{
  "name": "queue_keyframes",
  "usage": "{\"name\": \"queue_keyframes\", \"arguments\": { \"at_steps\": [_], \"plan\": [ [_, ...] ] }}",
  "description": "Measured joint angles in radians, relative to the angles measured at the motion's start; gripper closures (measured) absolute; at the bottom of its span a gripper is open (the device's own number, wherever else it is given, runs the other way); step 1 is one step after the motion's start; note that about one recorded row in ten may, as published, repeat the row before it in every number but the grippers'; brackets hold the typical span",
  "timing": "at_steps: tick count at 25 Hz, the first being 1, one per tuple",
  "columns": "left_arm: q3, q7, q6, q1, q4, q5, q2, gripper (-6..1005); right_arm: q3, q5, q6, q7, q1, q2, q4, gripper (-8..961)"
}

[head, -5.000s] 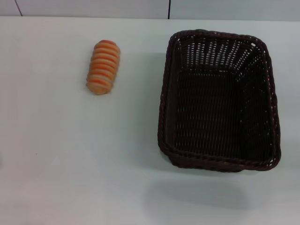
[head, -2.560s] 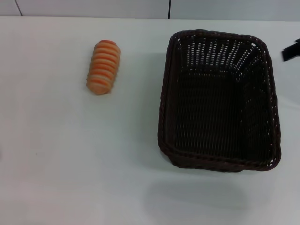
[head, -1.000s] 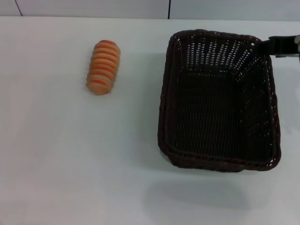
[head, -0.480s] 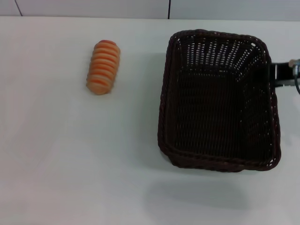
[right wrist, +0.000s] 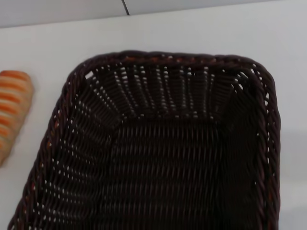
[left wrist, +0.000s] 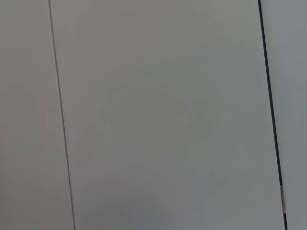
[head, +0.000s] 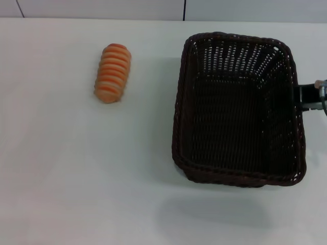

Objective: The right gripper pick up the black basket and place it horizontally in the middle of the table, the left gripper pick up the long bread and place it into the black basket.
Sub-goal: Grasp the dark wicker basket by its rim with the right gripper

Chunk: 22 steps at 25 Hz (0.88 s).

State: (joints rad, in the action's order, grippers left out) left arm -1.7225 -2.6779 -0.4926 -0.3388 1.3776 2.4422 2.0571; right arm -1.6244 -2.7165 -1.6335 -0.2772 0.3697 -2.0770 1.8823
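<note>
Basket: the black basket (head: 239,109) is seen on the right half of the table (head: 76,194), its short far wall close to the table's far edge and its long sides running toward the far edge. Nothing is held inside it.
Basket handling: it is judged to be light and stiff, with a bumpy woven rim that should not slip. The braided rim on the right long side looks like the best place to be gripped.
Right gripper: the right gripper (head: 309,96) is seen just outside the basket's right rim, about halfway along it. Whether its fingers are wide or narrow cannot be told.
Bread: the long bread (head: 113,72) is lying toward the far left part of the table, well apart from the basket. It is judged to be soft and easily squashed.
Left gripper: it is not seen; only a plain pale surface is shown by its wrist camera.
</note>
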Motion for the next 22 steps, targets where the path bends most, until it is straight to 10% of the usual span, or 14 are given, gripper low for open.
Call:
{"name": "queue_keyframes", "arguments": {
  "at_steps": [22],
  "plan": [
    [0.015,0.003,0.014,0.01,-0.004,0.0,0.003,215,-0.016,-0.049,-0.119,0.017,-0.088,0.003,0.112,391]
  ]
}}
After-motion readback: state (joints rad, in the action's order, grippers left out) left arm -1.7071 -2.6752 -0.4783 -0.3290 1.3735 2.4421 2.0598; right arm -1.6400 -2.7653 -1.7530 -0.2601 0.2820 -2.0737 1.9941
